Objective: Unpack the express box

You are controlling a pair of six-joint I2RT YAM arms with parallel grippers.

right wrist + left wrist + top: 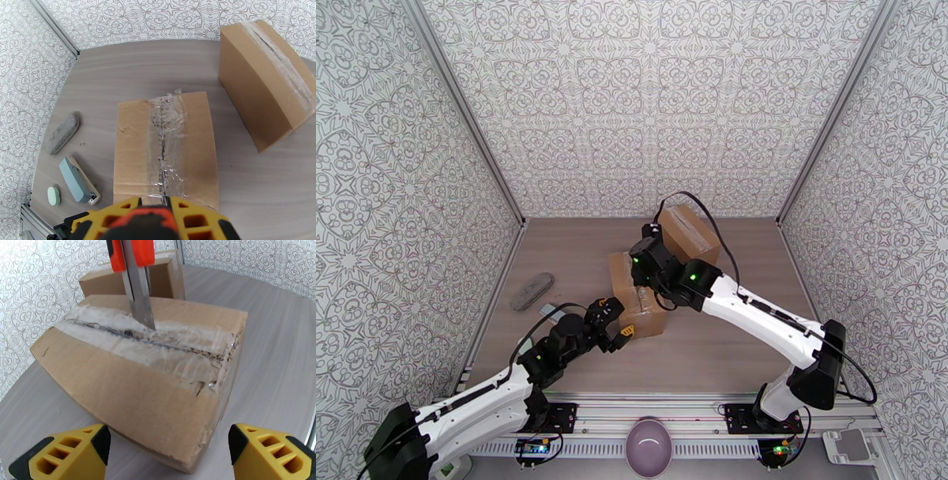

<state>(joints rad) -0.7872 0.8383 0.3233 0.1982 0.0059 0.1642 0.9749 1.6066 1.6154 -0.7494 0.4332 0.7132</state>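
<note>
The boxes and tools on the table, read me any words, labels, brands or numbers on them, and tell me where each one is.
No readable text anywhere.
On the taped box: plain cardboard and clear tape, no label.
On the second box: plain, no label.
On the utility knife: no marking visible.
On the grey-blue tool: no marking visible.

Brown box (130, 158); orange-handled knife (136, 283); yellow-black left claw (170, 443); grey woodgrain table (118, 71); white-grey floral walls (648, 103).

Two cardboard boxes sitting on table (118, 71): near box (130, 158), far box (256, 79). One orange-handled knife (136, 299) showing. One grey oblong block (63, 132), one blue-grey stapler (77, 179), one pale green oval (53, 195) lying alongside. One purple bowl (648, 447) resting at front edge.
</note>
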